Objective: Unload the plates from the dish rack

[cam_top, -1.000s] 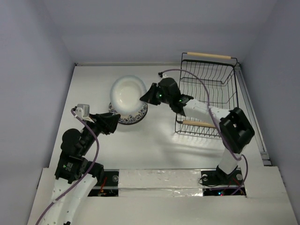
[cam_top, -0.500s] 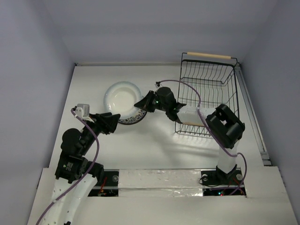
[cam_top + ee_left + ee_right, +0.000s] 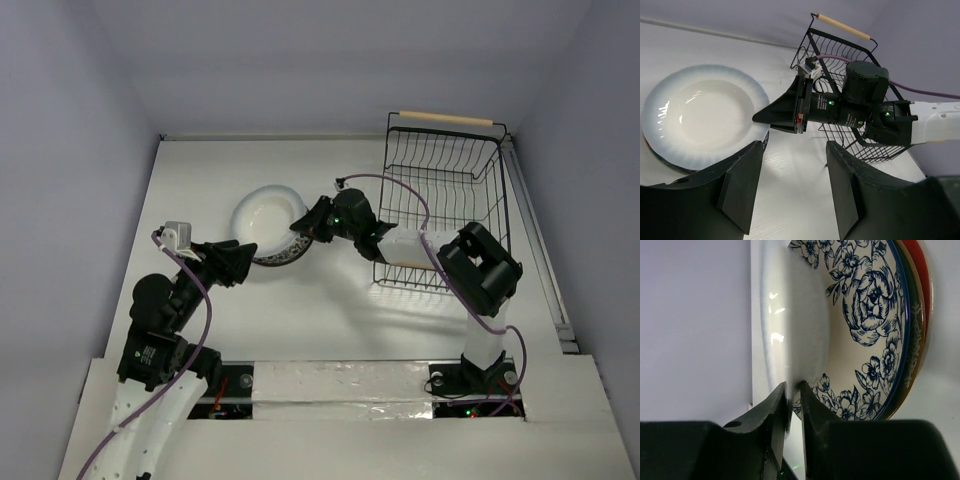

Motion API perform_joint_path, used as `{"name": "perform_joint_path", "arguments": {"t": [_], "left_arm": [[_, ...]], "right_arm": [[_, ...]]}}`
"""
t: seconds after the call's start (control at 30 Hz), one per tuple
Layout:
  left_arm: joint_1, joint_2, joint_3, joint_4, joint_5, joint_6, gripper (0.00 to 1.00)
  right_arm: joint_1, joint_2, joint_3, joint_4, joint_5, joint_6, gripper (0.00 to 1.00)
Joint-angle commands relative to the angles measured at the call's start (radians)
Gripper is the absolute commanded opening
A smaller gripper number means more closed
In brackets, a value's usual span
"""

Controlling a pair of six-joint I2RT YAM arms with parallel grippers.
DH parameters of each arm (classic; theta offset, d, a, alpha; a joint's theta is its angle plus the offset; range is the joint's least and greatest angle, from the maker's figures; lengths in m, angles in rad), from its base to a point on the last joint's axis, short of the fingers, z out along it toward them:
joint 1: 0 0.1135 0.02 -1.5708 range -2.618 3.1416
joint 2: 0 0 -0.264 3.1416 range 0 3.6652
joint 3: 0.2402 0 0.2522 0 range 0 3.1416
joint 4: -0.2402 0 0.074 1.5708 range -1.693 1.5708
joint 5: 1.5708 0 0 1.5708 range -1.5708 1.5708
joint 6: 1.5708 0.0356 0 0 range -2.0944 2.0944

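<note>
Where the white plate [image 3: 268, 215] lies: on top of the stack of plates, left of centre in the top view, well apart from the dish rack [image 3: 445, 130] at upper right, in which we see no plate.
Under it: the right wrist view shows a cream floral-rimmed plate [image 3: 865, 305] and, lower down, a red plate [image 3: 922, 260].
Right gripper [image 3: 303, 222]: its fingers stand narrowly apart, astride the white plate's right-hand rim, one above and one below. We cannot tell whether they press on the rim or have slack.
Left gripper [image 3: 795, 150]: wide open and holding nothing. It hangs just below the stack in the top view, touching no plate.
Relation that matters: the plate lies to the left of the right fingers, and its rim runs through their gap. We judge that the way out is to the right, towards the rack.
Long axis: none, since the plate is round. Only the rim's line through the gap counts.
Nearer arm: the right, already on the rim.
Seating: we cannot tell whether the plate sits flat in the one beneath.
Risk, as we judge it: pulling back before the fingers part could drag the plate off the stack onto the table [image 3: 330, 320].
</note>
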Motion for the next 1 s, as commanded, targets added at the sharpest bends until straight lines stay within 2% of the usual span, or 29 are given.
{"name": "perform_joint_path", "arguments": {"t": [0.0,0.3,0.53,0.6,0.63,0.77,0.9,0.93,0.97], "left_arm": [[0.007,-0.001,0.016,0.043,0.015,0.006,0.51],[0.007,-0.004,0.016,0.045,0.016,0.007,0.51],[0.007,-0.007,0.014,0.048,0.021,0.006,0.52],[0.007,-0.009,0.014,0.046,0.023,0.006,0.52],[0.007,-0.009,0.016,0.046,0.024,0.006,0.53],[0.007,-0.012,0.016,0.046,0.026,0.007,0.56],[0.007,-0.007,0.019,0.048,0.033,0.009,0.63],[0.007,-0.005,0.019,0.048,0.036,0.011,0.67],[0.007,-0.004,0.02,0.048,0.039,0.012,0.69]], "right_arm": [[-0.003,-0.017,0.004,0.128,0.009,-0.007,0.23],[-0.003,-0.021,0.008,0.06,0.037,-0.039,0.31],[0.019,-0.068,0.034,-0.118,0.138,-0.148,0.71],[0.019,-0.081,0.044,-0.161,0.181,-0.174,0.76],[0.028,-0.087,0.044,-0.17,0.196,-0.179,0.83],[0.037,-0.155,0.042,-0.195,0.305,-0.211,0.94],[0.046,-0.262,0.05,-0.236,0.356,-0.259,0.94],[0.057,-0.314,0.051,-0.248,0.359,-0.283,0.93],[0.057,-0.343,0.053,-0.258,0.372,-0.295,0.88]]}}
